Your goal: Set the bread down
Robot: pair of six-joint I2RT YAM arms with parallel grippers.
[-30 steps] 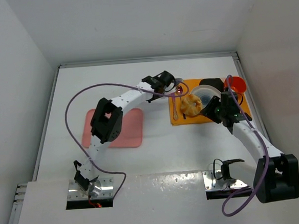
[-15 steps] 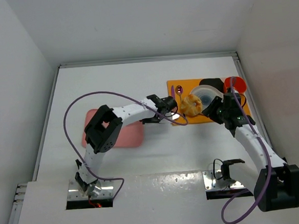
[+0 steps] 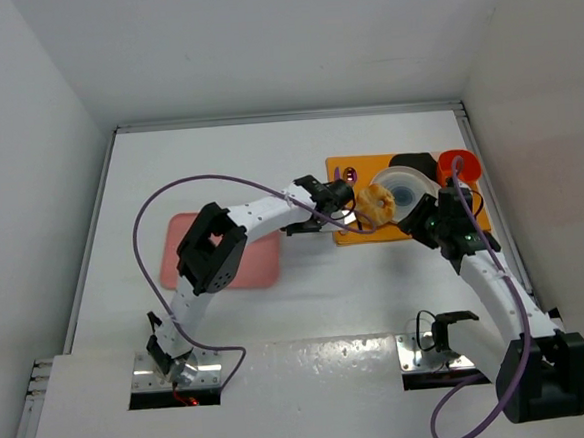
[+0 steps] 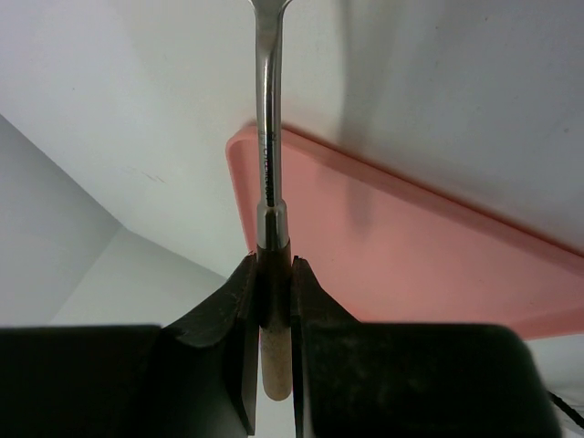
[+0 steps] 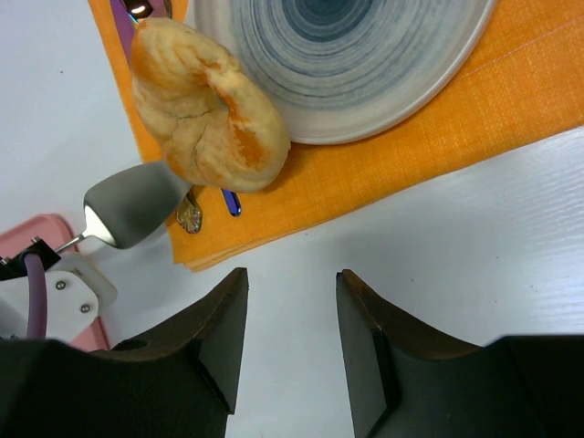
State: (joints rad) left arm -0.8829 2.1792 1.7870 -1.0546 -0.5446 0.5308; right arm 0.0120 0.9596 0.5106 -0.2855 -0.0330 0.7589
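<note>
The bread (image 3: 377,202) lies on the orange mat (image 3: 347,167), pressed against the left rim of the blue-ringed plate (image 3: 408,184). From the right wrist camera its edge seems to overlap that rim a little. The left gripper (image 4: 272,274) is closed tight on the brown handle of a metal spatula (image 4: 265,137). The shaft runs straight out from between the jaws, and the grey blade sits at the bread's near-left side, right at the mat's edge. I cannot tell whether the blade is under the bun or only beside it. The right gripper (image 5: 290,292) hangs over bare white table (image 3: 218,164) just in front of the mat's near edge. Its jaws are partly spread with nothing between them, and they point towards the bread and plate. A purple-handled utensil (image 5: 123,11) lies along the mat's left strip and is partly hidden by the bun. The mat's right end is crowded: a red cup (image 3: 459,164) stands on its far right corner, close to the table's right rail, and the right arm crosses the near right corner. The roomiest ground is to the left, a wide white stretch between the orange mat and the pink mat (image 3: 260,256), and another beyond both mats up to the far rail. The left arm's forearm spans the gap between the two mats.
</note>
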